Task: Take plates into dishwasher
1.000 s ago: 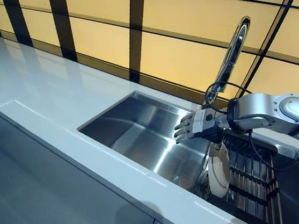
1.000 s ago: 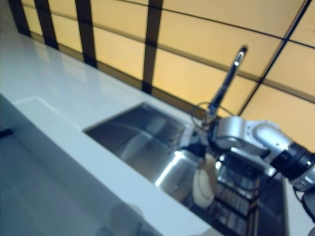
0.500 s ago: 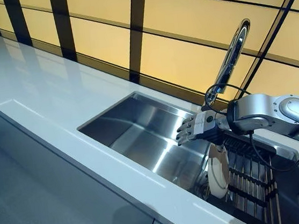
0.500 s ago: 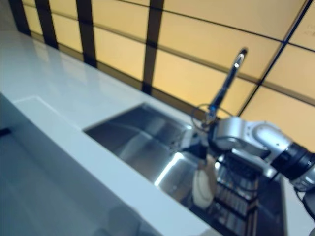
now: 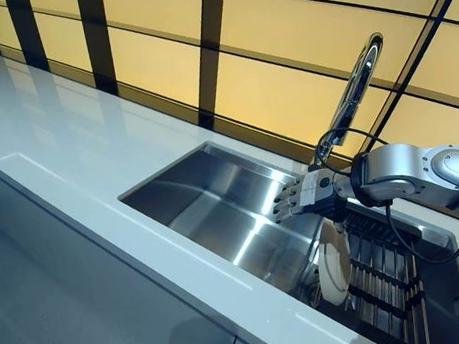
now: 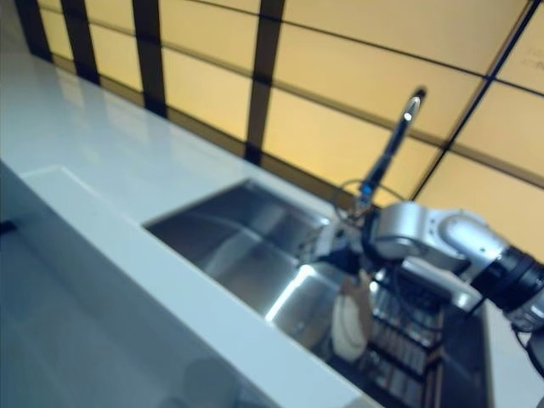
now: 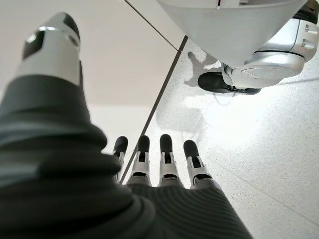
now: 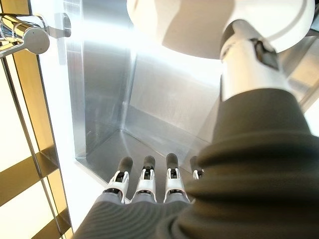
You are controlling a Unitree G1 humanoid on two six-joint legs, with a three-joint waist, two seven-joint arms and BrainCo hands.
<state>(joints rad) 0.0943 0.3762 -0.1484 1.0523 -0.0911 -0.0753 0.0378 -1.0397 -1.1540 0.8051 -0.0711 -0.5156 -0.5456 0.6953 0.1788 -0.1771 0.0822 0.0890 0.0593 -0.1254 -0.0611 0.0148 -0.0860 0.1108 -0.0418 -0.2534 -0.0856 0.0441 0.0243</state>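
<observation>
A white plate (image 5: 334, 264) stands on edge in the dark rack (image 5: 383, 283) at the right end of the steel sink (image 5: 199, 192). My right hand (image 5: 309, 196) hovers just above the plate, fingers straight and pointing left over the basin, open. In the right wrist view the plate (image 8: 189, 25) shows right behind the thumb; I cannot tell whether they touch. My left hand (image 7: 164, 159) shows only in its wrist view, open, with its fingers straight over a speckled floor and holding nothing.
A tall chrome faucet (image 5: 356, 83) rises behind the sink, close to my right forearm. A pale countertop (image 5: 60, 141) runs along the sink's left and front. Yellow wall panels with dark strips back the counter.
My right hand has stayed almost still above the plate. The plate stays in the rack.
</observation>
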